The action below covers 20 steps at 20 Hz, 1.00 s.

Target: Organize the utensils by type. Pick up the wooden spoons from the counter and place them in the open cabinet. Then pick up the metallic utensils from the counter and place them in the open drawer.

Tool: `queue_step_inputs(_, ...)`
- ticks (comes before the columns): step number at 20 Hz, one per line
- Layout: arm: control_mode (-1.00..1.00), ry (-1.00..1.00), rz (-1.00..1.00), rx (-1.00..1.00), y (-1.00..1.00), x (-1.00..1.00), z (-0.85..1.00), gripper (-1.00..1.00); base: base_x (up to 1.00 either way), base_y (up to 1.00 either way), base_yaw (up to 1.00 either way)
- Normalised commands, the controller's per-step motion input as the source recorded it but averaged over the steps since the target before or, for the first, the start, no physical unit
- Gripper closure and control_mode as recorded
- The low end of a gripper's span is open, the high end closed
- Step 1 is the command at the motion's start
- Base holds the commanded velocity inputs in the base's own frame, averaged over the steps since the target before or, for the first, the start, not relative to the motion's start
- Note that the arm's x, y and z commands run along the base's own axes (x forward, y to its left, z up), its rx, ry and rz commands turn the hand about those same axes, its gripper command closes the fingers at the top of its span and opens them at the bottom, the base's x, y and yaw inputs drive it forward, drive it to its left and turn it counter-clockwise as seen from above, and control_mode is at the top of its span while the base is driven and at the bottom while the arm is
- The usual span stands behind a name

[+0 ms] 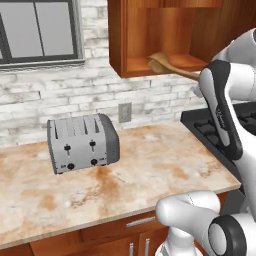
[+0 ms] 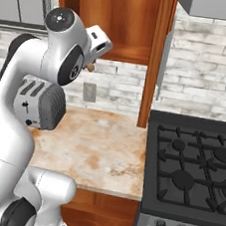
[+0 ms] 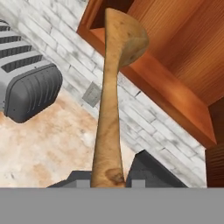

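My gripper (image 3: 107, 183) is shut on the handle of a wooden spoon (image 3: 111, 105), a light orange-brown one with a round bowl. The spoon (image 1: 167, 66) is held up high, and its bowl reaches over the front edge of the bottom shelf of the open cabinet (image 1: 131, 47). From the right base view the hand sits in front of the lower part of the cabinet's opening, with a stub of the spoon (image 2: 90, 67) showing under it. The counter (image 1: 150, 165) lies far below. The metallic utensils and the drawer are out of view.
A grey toaster (image 1: 82, 142) stands on the counter's left part against the white brick wall. A black gas stove (image 2: 194, 165) adjoins the counter on the right. A wall outlet (image 1: 125, 112) sits under the cabinet, and a window (image 1: 40, 30) is at far left.
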Motion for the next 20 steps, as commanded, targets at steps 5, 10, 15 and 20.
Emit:
queue_step_inputs(5,-1.0,-0.04,0.0,0.0,0.0,0.31,0.0,1.0,0.0,0.0,0.0)
queue_step_inputs(10,-1.0,-0.01,0.0,0.0,0.0,0.38,0.0,1.0,0.0,0.0,0.0)
queue_step_inputs(15,-1.0,0.0,0.01,0.0,0.0,0.47,0.0,1.0,0.0,0.0,0.0)
queue_step_inputs(20,-1.0,0.01,0.07,0.0,0.0,0.71,-0.02,1.0,0.0,0.0,0.0)
